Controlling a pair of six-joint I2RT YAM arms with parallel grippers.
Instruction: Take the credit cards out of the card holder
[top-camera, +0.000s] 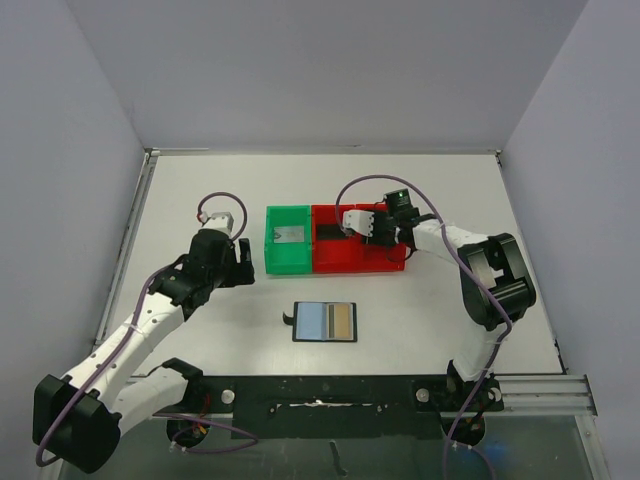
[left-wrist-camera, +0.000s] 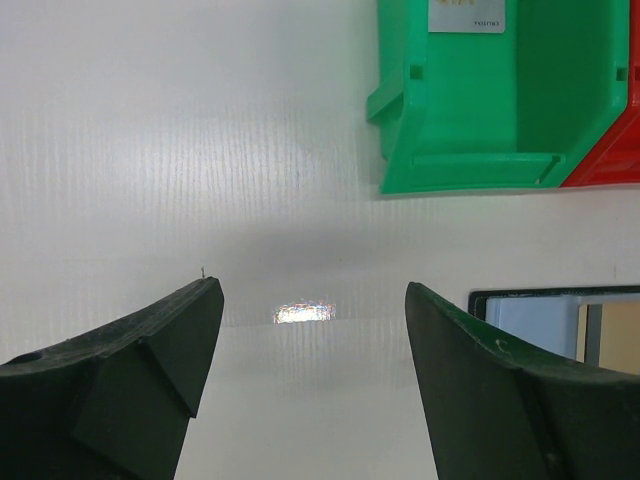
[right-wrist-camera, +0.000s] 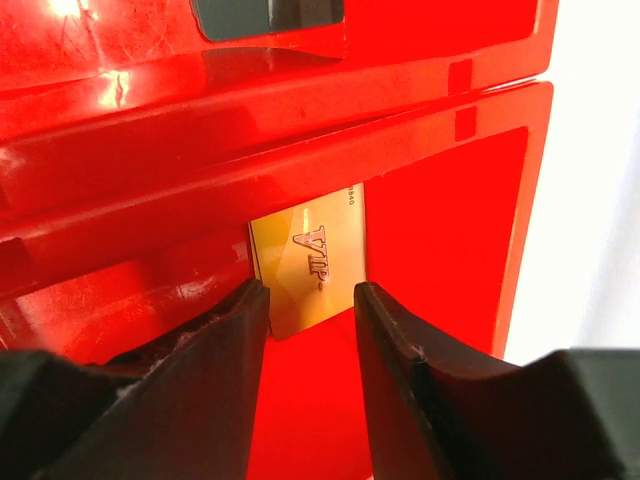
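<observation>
Bolted along the near edge, a black rail (top-camera: 330, 395) carries the bases of two arms. Beyond it stretches a white table (top-camera: 200, 190), closed in on three sides by plain pale lilac-grey walls (top-camera: 330, 70).

At mid-table stand one green bin (top-camera: 288, 262) and, touching its right side, two red bins side by side.

One card holder (top-camera: 325, 322) lies open and flat just in front of the bins. It is black-edged, with a bluish-grey pocket on the left, a tan panel on the right and a short strap tab.

Three cards are out of it: a pale grey card (top-camera: 290, 234) in the green bin, and a dark card (top-camera: 328, 234) and a gold card (right-wrist-camera: 315, 260) marked VIP in the red bins.

The left gripper (top-camera: 243, 262) hangs wide open over bare table, holding nothing. The right gripper (right-wrist-camera: 310, 290) is over the gold card, its jaws narrowly parted and clamping nothing.
</observation>
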